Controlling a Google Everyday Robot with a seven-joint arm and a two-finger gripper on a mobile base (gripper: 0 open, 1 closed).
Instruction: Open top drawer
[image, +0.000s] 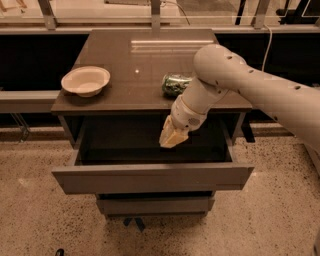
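The top drawer (150, 179) stands pulled far out from under the dark tabletop, its wide plain front facing me and its shallow dark interior showing empty. My gripper (172, 138) hangs over the open drawer's interior, a little right of the middle and above the front panel, not touching it. Its yellowish fingers (170, 135) point down and left and lie close together with nothing between them. The white arm reaches in from the right.
A cream bowl (85, 80) sits on the tabletop (135, 60) at the left. A green can (175, 84) lies on its side at the right, just behind my arm. A narrower lower drawer front (152, 205) shows beneath. Speckled floor lies all around.
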